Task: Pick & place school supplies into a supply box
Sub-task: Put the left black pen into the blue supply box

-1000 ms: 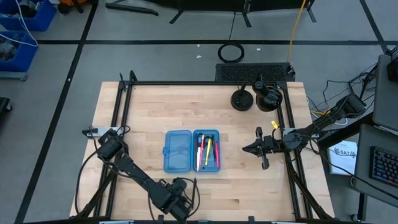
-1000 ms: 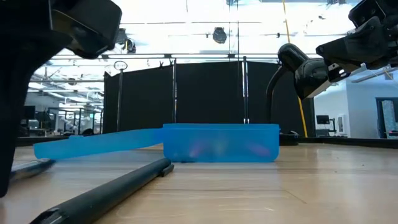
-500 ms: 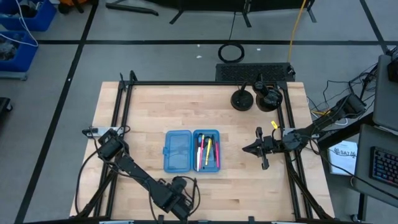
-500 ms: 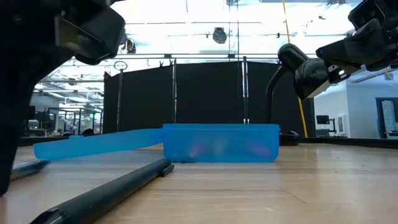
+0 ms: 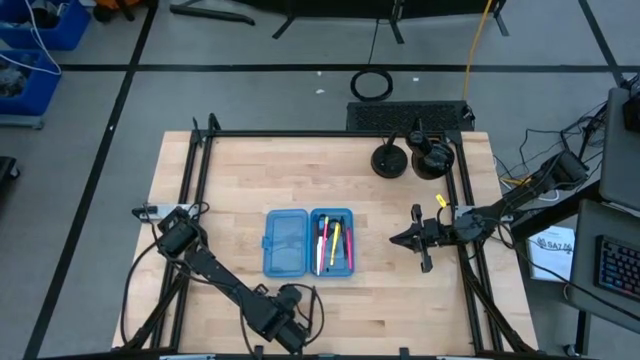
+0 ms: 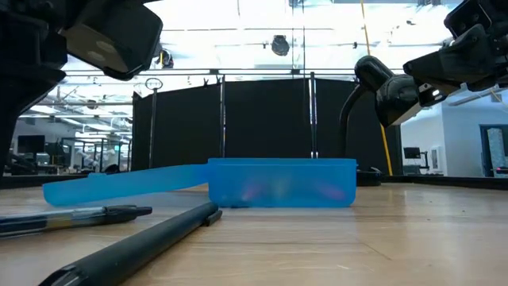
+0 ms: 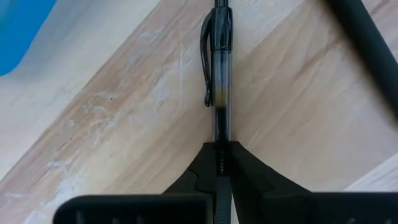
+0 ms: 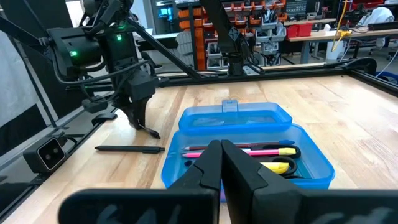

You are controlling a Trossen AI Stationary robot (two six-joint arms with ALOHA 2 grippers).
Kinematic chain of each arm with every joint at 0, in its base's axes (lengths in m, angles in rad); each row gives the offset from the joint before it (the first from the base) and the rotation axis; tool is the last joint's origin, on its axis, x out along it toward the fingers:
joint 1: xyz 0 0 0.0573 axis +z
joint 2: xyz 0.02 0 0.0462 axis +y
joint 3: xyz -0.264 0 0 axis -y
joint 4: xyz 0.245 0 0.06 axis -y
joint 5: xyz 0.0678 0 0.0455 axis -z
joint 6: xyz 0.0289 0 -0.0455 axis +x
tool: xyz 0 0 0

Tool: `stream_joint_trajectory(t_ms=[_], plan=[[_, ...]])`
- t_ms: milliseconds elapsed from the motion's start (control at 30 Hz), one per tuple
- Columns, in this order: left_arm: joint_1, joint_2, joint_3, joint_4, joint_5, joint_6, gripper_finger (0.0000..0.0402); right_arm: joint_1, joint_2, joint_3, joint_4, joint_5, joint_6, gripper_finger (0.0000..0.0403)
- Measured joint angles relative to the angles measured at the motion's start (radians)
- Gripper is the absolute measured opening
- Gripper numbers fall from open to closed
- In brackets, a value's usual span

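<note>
While the left gripper (image 7: pixel 222 163) reaches down at the near edge of the table (image 5: pixel 240 180), its two fingers are pressed together on the end of one black pen (image 7: pixel 219 74), which lies flat on the wood. From the right wrist view another black pen (image 8: pixel 129 149) stretches along the boards just beside the gripper's tip. One blue pencil case (image 5: pixel 308 241) lies open near the middle of the table, its two halves side by side: the lid half is bare, and the other half holds a pink pen (image 8: pixel 236 148), a yellow one (image 8: pixel 277 151) and a further yellow item I cannot make out. The right gripper (image 5: pixel 410 238) hangs above the table to the right of the case, its fingers pressed together and holding nothing. Two black round objects (image 5: pixel 410 158) stand at the far right corner.
</note>
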Motion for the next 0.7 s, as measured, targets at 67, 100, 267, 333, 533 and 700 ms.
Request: stream_joint_trajectory(t_ms=[67,100,267,333,533,700], plan=[[0.0,0.005,0.026,-0.028,-0.013,0.002,0.0023,0.0,0.0,0.0,0.0,0.0,0.0,0.0004],[0.0,0.006,0.047,-0.048,-0.018,0.004,0.0024,0.0,0.0,0.0,0.0,0.0,0.0,0.0004],[-0.002,0.022,0.167,-0.148,-0.076,0.007,0.0023,0.0,0.0,0.0,-0.016,0.0,0.0,0.0004],[0.0,0.02,0.227,-0.174,-0.111,0.007,0.0023,0.0,0.0,0.0,-0.016,0.0,0.0,0.0004],[0.009,0.016,0.36,-0.266,-0.231,0.001,0.0023,0.0,0.0,0.0,-0.017,0.0,0.0,0.0004],[0.083,0.013,0.444,-0.302,-0.305,-0.021,0.0023,0.0,0.0,0.0,-0.016,0.0,0.008,0.0004]])
